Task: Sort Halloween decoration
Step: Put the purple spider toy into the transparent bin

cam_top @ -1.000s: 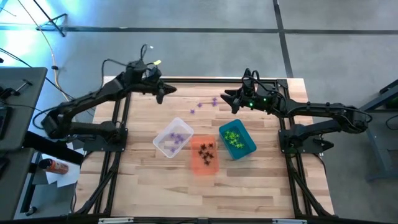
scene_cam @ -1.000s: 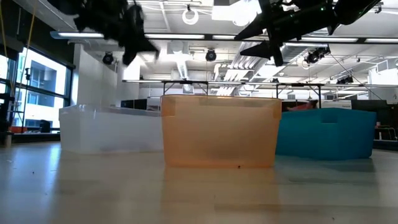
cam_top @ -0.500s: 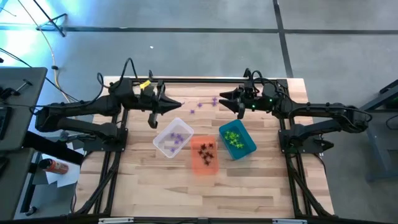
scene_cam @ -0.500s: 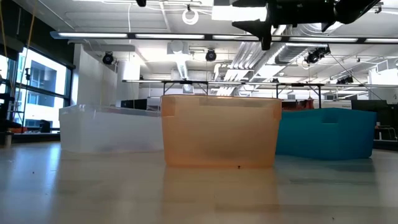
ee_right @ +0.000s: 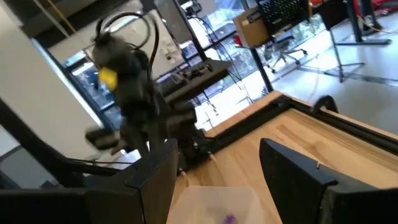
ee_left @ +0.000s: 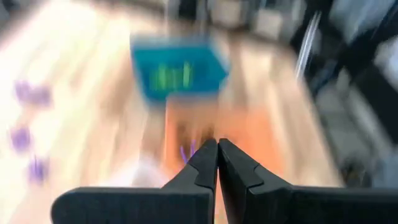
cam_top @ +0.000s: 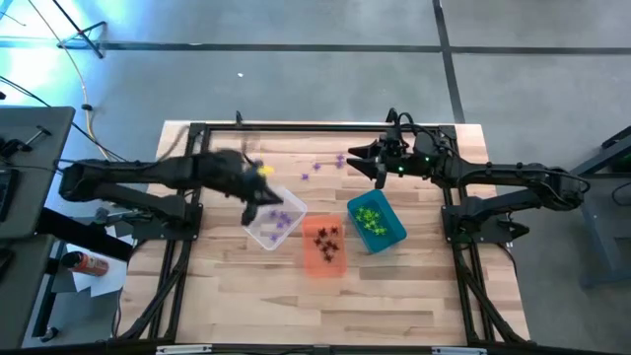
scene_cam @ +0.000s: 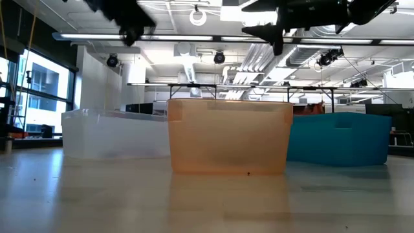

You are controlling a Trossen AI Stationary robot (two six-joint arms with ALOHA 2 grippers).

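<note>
Three bins stand mid-table: a clear bin (cam_top: pixel 274 219) with purple trinkets, an orange bin (cam_top: pixel 323 247) with black ones, and a teal bin (cam_top: pixel 375 222) with green ones. A few loose purple trinkets (cam_top: pixel 317 168) lie on the wood beyond the bins. My left gripper (cam_top: pixel 254 202) hangs blurred over the clear bin's left edge, high in the low view (scene_cam: pixel 129 22), and the left wrist view (ee_left: pixel 216 148) shows it shut. My right gripper (cam_top: pixel 367 163) is open (ee_right: pixel 217 180), up in the air just right of the loose purple trinkets (scene_cam: pixel 275 32). My left gripper points down over the bins with its fingers together. A purple streak (ee_left: pixel 185 152) shows right beside its fingertips. I cannot tell whether that is a trinket between the fingers or one lying in the clear bin below.
Black frame rails (cam_top: pixel 325 126) run along the table's far edge and down both sides past the arm bases. Bare wood (cam_top: pixel 325 306) stretches from the bins to the near edge. The room beyond the table shows desks and chairs.
My left gripper has swung from the table's far-left corner toward the near edge and now hangs over the clear bin's left side. My right gripper has risen a little and otherwise stayed by the loose purple trinkets. The bins and loose trinkets have not moved.
</note>
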